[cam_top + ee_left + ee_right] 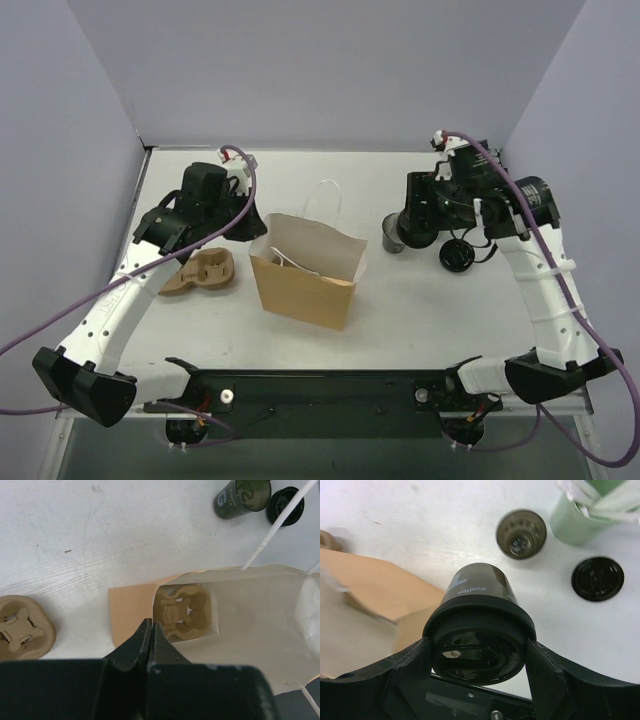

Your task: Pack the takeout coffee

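Right hand (pixel 477 647) up close, gripping the coffee (pixel 480 595) by its lidded top, held over the worktop (pixel 420 310) just right of the bag (pixel 300 285). Left hand (pixel 151 630) closed at the bag's left rim; pinching paper or not, can't tell. A tray (pixel 182 611) sits inside.

bag (pixel 305 285) x1, tray (pixel 22 632) (pixel 182 611) x2, dark cup (pixel 477 587) (pixel 520 534) x2, loose lid (pixel 597 578) x1, green cup (pixel 575 522) x1

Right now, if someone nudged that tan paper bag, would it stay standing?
Probably not firmly. The paper bag looks thin and light, its rim bowed, so it would likely flex. Tall, with one pulp tray visible inside, it may slide or tip.
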